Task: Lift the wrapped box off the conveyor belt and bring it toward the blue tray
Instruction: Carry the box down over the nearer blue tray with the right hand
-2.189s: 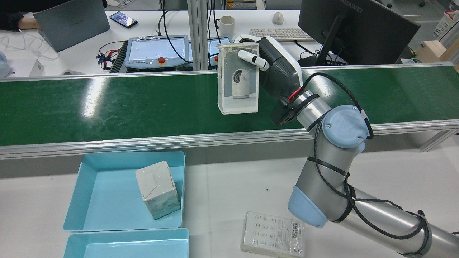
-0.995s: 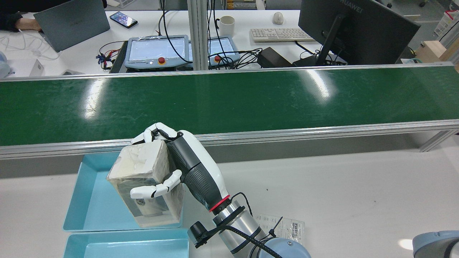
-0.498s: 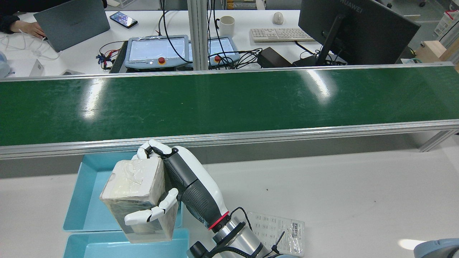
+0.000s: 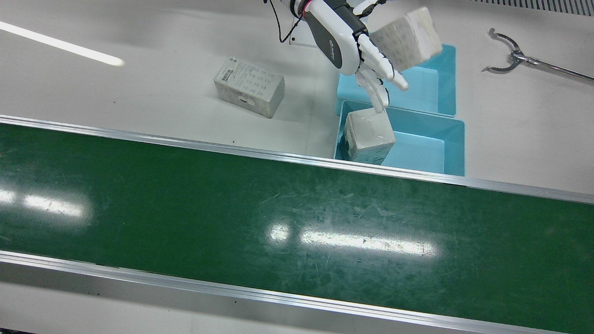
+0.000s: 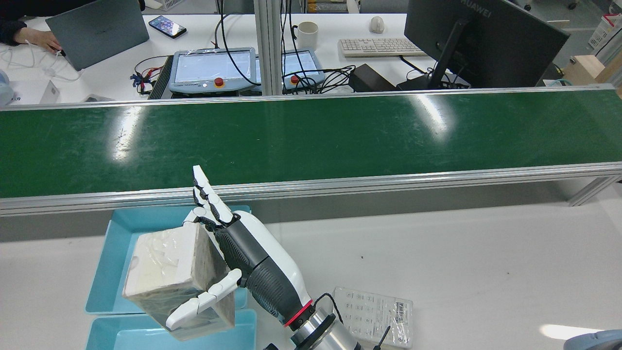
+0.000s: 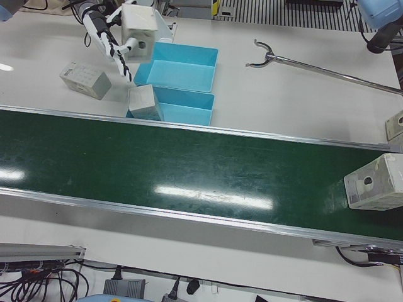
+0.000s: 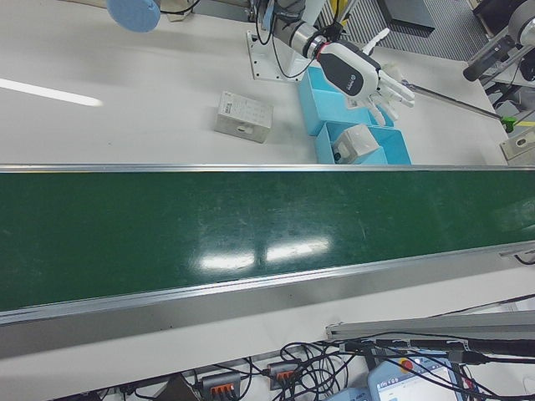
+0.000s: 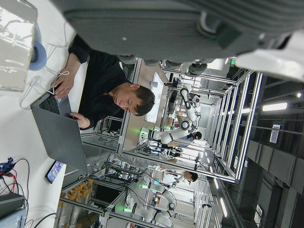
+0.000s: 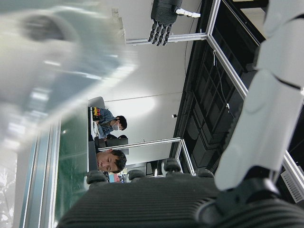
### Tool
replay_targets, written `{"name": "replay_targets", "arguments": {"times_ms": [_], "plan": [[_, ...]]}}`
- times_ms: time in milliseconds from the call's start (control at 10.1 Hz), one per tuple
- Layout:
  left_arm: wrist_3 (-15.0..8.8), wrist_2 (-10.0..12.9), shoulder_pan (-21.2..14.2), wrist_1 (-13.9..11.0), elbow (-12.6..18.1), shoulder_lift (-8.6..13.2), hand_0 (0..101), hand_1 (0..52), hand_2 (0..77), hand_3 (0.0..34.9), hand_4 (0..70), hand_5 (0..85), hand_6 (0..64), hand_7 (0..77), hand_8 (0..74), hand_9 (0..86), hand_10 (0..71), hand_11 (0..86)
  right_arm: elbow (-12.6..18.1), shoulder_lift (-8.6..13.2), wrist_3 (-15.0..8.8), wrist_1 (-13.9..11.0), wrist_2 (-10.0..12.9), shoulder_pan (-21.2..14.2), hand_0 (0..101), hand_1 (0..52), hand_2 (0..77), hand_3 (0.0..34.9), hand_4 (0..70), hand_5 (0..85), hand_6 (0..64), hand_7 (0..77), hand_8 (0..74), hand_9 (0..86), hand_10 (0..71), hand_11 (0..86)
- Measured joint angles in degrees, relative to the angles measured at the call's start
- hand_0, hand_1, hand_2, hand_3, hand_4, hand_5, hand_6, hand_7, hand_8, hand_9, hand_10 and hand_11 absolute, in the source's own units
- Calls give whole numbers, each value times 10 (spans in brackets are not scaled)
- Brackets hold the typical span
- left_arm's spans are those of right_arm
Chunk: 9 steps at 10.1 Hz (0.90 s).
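The wrapped box (image 5: pixel 170 277) hangs tilted in the air over the two blue trays (image 5: pixel 114 257), about where they meet. My right hand (image 5: pixel 252 262) is beside it with some fingers (image 5: pixel 201 189) stretched straight and another still bent against the box; the thumb (image 5: pixel 201 304) lies under its lower front. From the front view the same box (image 4: pixel 408 39) is just beyond the spread fingers of the right hand (image 4: pixel 352 46). My left hand (image 9: pixel 164 16) appears small in the right hand view, fingers straight and holding nothing.
A second wrapped box (image 4: pixel 369 134) stands in the tray (image 4: pixel 431 148) nearest the belt. A flat white box (image 4: pixel 249 86) lies on the table. Another wrapped box (image 6: pixel 374 182) rides the green belt (image 6: pixel 189 170). A metal grabber tool (image 4: pixel 510 55) lies beyond the trays.
The right hand carried the box from the belt to above the trays. In the last half second some of its fingers straightened off the box, which tipped and shifted toward the near tray.
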Motion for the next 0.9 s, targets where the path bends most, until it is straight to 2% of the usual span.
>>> {"name": "replay_targets", "arguments": {"times_ms": [100, 199, 299, 398, 498, 597, 796, 896], "plan": [[0, 0, 0, 0, 0, 0, 0, 0, 5, 0, 0, 11, 0, 0, 0, 0, 0, 0, 3, -3, 1, 0, 0, 0, 440, 60, 82, 214, 0, 0, 0, 11, 0, 11, 5, 11], [0, 0, 0, 0, 0, 0, 0, 0, 5, 0, 0, 11, 0, 0, 0, 0, 0, 0, 8, -7, 1, -1, 0, 0, 440, 60, 82, 214, 0, 0, 0, 11, 0, 11, 5, 11], [0, 0, 0, 0, 0, 0, 0, 0, 5, 0, 0, 11, 0, 0, 0, 0, 0, 0, 14, -12, 2, -1, 0, 0, 457, 104, 87, 277, 0, 0, 0, 0, 0, 11, 0, 5], [0, 0, 0, 0, 0, 0, 0, 0, 11, 0, 0, 11, 0, 5, 0, 0, 0, 0, 22, -19, 2, -2, 0, 3, 458, 131, 87, 309, 0, 0, 0, 0, 0, 11, 0, 5], [0, 0, 0, 0, 0, 0, 0, 0, 5, 0, 0, 11, 0, 0, 0, 0, 0, 0, 35, -27, 2, -15, -2, 11, 458, 131, 87, 309, 0, 0, 0, 0, 0, 11, 0, 5], [0, 0, 0, 0, 0, 0, 0, 0, 5, 0, 0, 11, 0, 0, 0, 0, 5, 0, 56, -32, 2, -49, -12, 26, 461, 125, 104, 308, 0, 0, 0, 33, 0, 11, 0, 5], [0, 0, 0, 0, 0, 0, 0, 0, 5, 0, 0, 5, 0, 0, 0, 0, 0, 0, 105, -38, 6, -144, -55, 81, 463, 120, 104, 306, 0, 0, 0, 49, 0, 11, 0, 11], [0, 0, 0, 0, 0, 0, 0, 0, 5, 0, 0, 5, 0, 0, 0, 0, 0, 0, 125, -43, 24, -189, -83, 117, 463, 120, 104, 306, 0, 0, 0, 49, 0, 11, 0, 11]]}}
